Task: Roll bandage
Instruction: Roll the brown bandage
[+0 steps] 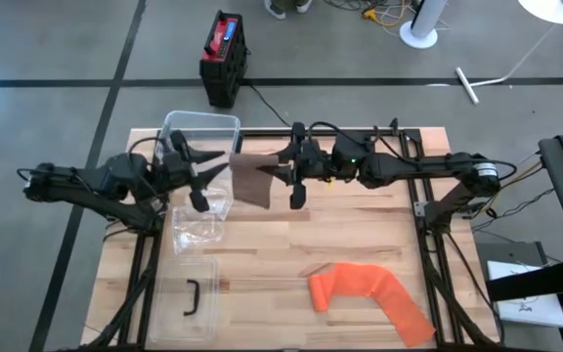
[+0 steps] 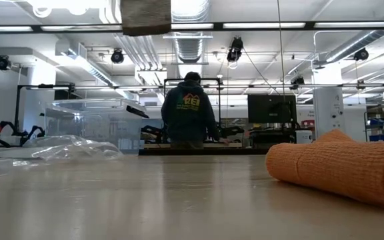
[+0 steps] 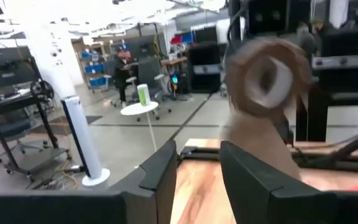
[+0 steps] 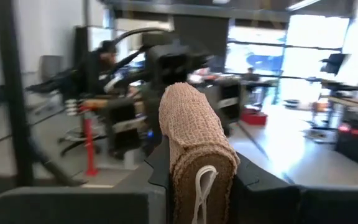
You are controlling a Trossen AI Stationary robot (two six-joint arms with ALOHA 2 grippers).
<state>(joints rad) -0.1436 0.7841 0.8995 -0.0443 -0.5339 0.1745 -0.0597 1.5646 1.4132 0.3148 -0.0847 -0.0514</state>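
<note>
A tan bandage (image 1: 253, 182) is up in the air over the table's far middle, between my two grippers. Its rolled part (image 4: 194, 140) sits in my right gripper (image 1: 289, 178), which is shut on it; a flat loose length spreads toward the left arm and hangs down (image 2: 146, 17). My left gripper (image 1: 209, 180) stands open just left of the bandage, nothing between its fingers (image 3: 197, 171). In the left wrist view the roll's end (image 3: 265, 76) shows ahead of those fingers. My right gripper pinches the bandage's rolled part (image 4: 185, 155) between its two fingers, one on each side of the roll. The fingers come in about level from the table's right. The bandage is lifted clear of the table, its loose length hanging below.
An orange bandage (image 1: 369, 291) lies partly unrolled on the near right of the table. A clear plastic box (image 1: 200, 131) stands at the far left, with a crumpled clear bag (image 1: 198, 225) and a lid with a black handle (image 1: 191, 296) nearer. A person stands in the room behind.
</note>
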